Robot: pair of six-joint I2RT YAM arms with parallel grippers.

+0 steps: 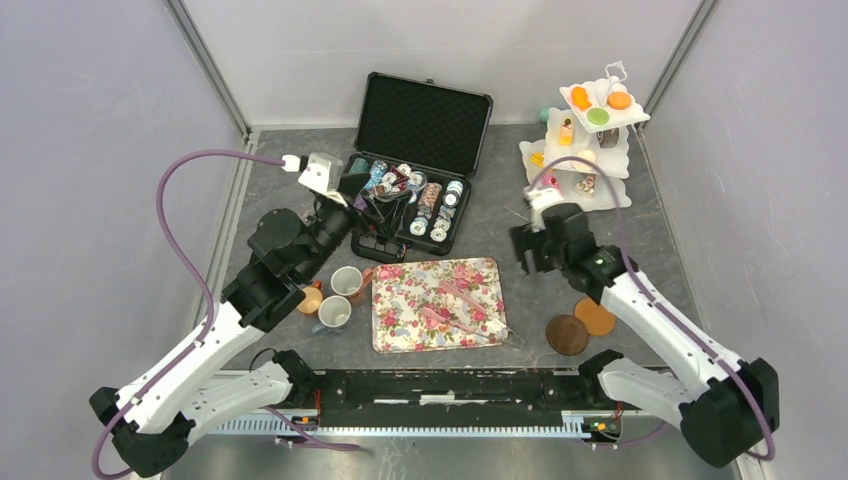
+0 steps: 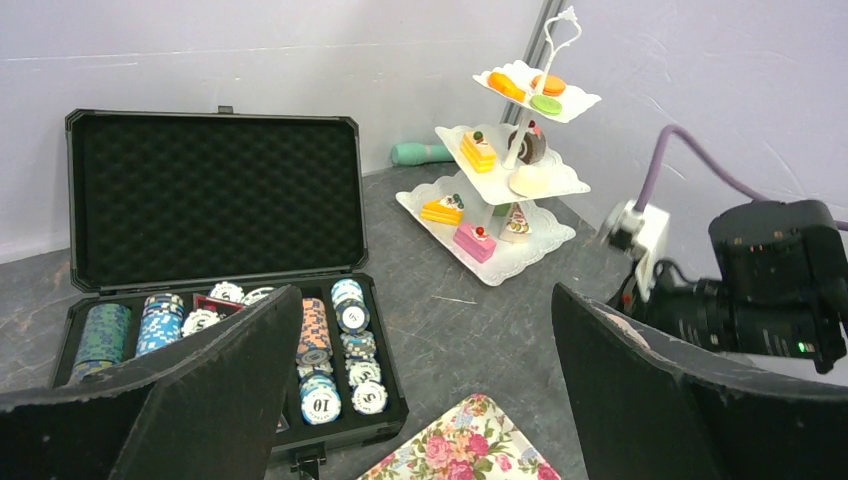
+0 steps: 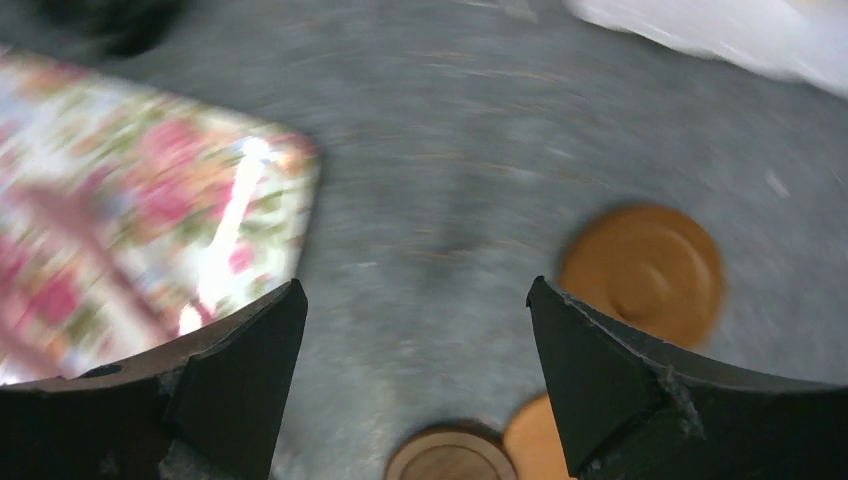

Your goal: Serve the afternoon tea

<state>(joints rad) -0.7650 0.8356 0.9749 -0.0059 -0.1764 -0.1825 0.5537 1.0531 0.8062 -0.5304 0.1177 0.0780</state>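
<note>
The left hand (image 2: 425, 310) hangs over the open poker-chip case (image 1: 425, 125), fingers spread wide with nothing between them; just below it on the counter (image 1: 500, 215) stand the orange-brown mug (image 1: 311, 300) and two pale mugs (image 1: 347, 282), clustered against the left edge of the floral tray (image 1: 400, 300); the two pale ones are upright, mouths up, the orange-brown one upside down, so each mug's axis is vertical; which way the handles turn is too small to tell. The tray carries only the pink tongs (image 1: 450, 310), lying roughly along its length. The right hand (image 3: 415, 290) hovers over bare counter between the tray and three round coasters (image 1: 567, 334), fingers spread and empty; its own view is blurred. At far right the tiered stand (image 1: 610, 185) stands upright, its post vertical and loop handle on top; the toy cakes (image 2: 478, 150) and macarons (image 2: 546, 103) sit on its tiers.

Judging from this, no piece is in hand and the serving looks barely begun; the next move calls for a hand to descend on one item, probably a mug gripped across its rim, or a coaster; then carry it level to its place.
</note>
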